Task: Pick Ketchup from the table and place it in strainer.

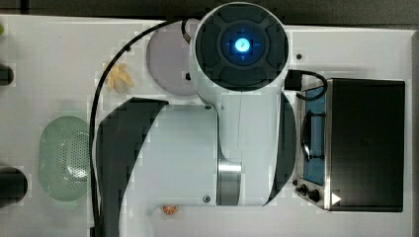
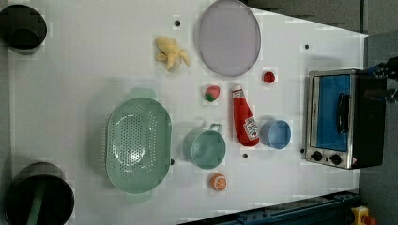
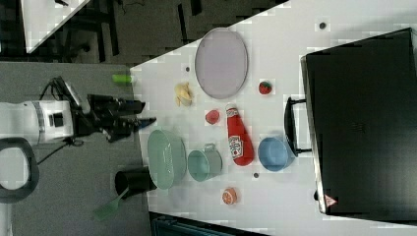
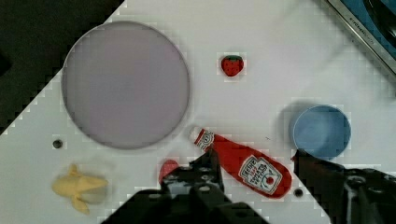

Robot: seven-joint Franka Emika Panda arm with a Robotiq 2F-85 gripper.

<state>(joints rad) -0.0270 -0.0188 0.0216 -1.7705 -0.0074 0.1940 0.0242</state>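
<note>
The Ketchup (image 4: 245, 163) lies flat on the bench (image 4: 261, 56), its length slanting between the jaws. They hang part open (holding nothing) above its body.

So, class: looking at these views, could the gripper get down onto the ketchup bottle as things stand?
Probably yes. The Ketchup lies flat on the table with nothing on top of it. In the wrist view the open gripper hangs above it, one finger on each side. The blue bowl sits close beside its base.

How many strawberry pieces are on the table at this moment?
2. One strawberry lies between the banana toy and the Ketchup; the second strawberry sits between the grey-lilac plate and the toaster oven.
</note>
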